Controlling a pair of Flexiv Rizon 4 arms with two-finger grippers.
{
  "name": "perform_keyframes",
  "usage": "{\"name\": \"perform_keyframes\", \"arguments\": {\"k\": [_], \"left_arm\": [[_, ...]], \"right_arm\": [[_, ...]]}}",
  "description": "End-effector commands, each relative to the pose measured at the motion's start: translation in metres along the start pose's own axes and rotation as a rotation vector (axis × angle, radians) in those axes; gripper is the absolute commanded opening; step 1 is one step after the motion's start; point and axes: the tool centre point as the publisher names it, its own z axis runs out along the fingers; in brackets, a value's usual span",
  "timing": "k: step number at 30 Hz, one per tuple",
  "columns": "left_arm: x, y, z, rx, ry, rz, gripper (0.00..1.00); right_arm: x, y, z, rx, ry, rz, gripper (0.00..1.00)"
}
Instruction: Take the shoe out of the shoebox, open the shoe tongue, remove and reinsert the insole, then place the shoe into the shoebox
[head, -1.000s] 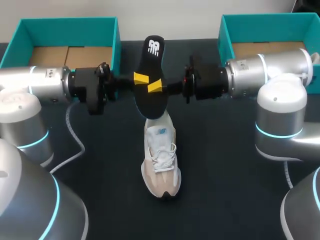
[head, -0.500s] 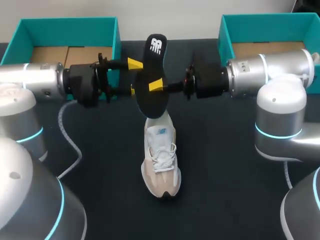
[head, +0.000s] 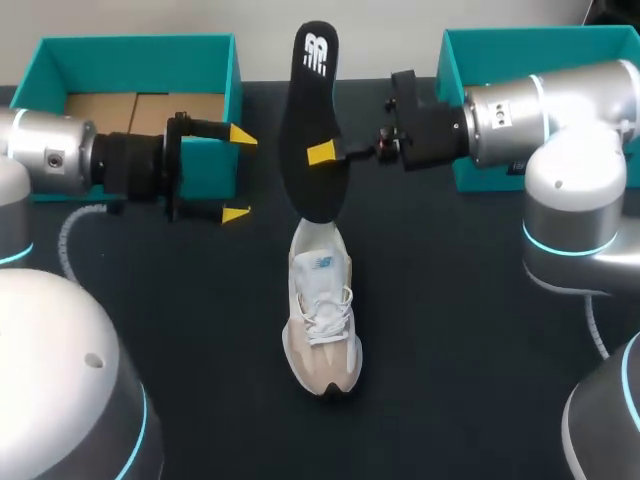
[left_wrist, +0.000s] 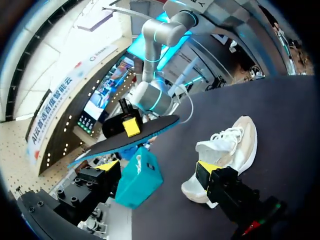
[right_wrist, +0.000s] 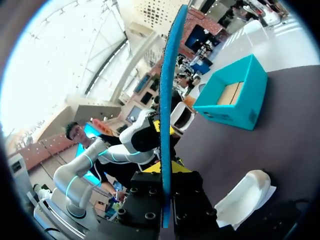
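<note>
Left arm (head: 50, 155) has backed off to its own side since a second ago, when both sets of jaws were on the insole (head: 312, 120). Left jaws are now released and spread wide, with nothing between the yellow fingertips (head: 240, 135). Right arm (head: 510, 120) has lifted the insole higher and stood it more upright.

Head view: right jaws are clenched on the insole at mid-length, with one yellow tip showing on the near face. Insole is black with a white logo at the upper end and is held in the air. Its lower end is right at the heel of the shoe (head: 322, 320); can't tell if they touch. Shoe is beige and white, upright on the dark table (head: 450, 350), toe toward the camera. Left shoebox (head: 135, 42) is teal and open, at the far left, just behind the left jaws. Right shoebox (head: 520, 40) is teal and open, at the far right, behind the right arm.

Left wrist view: left jaws are open. Right shoebox (left_wrist: 137, 182) is ahead between the fingers, untouched. Shoe (left_wrist: 227, 147) is on the table ahead, partly hidden by one finger. Insole (left_wrist: 130, 142) is in the air above the box, pinched by the right jaws.

Right wrist view: insole (right_wrist: 166, 100) is edge-on with its blue underside showing. It rises from between the right jaws, with both fingers against it. Left shoebox (right_wrist: 230, 102) is ahead on the table. Shoe (right_wrist: 245, 197) is under and beside the jaws. Left arm is beyond the insole, apart from it.
</note>
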Motion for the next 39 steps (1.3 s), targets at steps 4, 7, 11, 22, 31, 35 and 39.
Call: {"name": "perform_keyframes", "arguments": {"k": [4,7,11,22,31,35,39], "left_arm": [[0.014,0.004,-0.005,-0.088,0.220,-0.397,1.00],[0.022,0.008,-0.006,-0.108,0.240,-0.485,1.00],[0.039,0.017,-0.005,-0.197,0.304,-0.451,1.00],[0.039,0.017,-0.005,-0.197,0.304,-0.451,1.00],[0.039,0.017,-0.005,-0.197,0.304,-0.451,1.00],[0.050,0.021,0.003,-0.208,0.320,-0.456,1.00],[0.076,0.031,0.010,-0.264,0.318,-0.461,1.00]], "right_arm": [[0.001,0.006,0.006,0.010,0.000,-0.124,0.00],[0.003,0.007,0.006,0.002,0.003,-0.188,0.00],[0.003,0.007,0.006,-0.030,-0.019,-0.223,0.00],[0.003,0.007,0.006,-0.030,-0.019,-0.223,0.00],[-0.004,0.007,0.005,-0.035,-0.002,-0.256,0.00],[-0.026,0.006,0.003,-0.001,-0.055,-0.372,0.00],[-0.044,-0.001,0.006,0.024,-0.054,-0.454,0.00]]}}
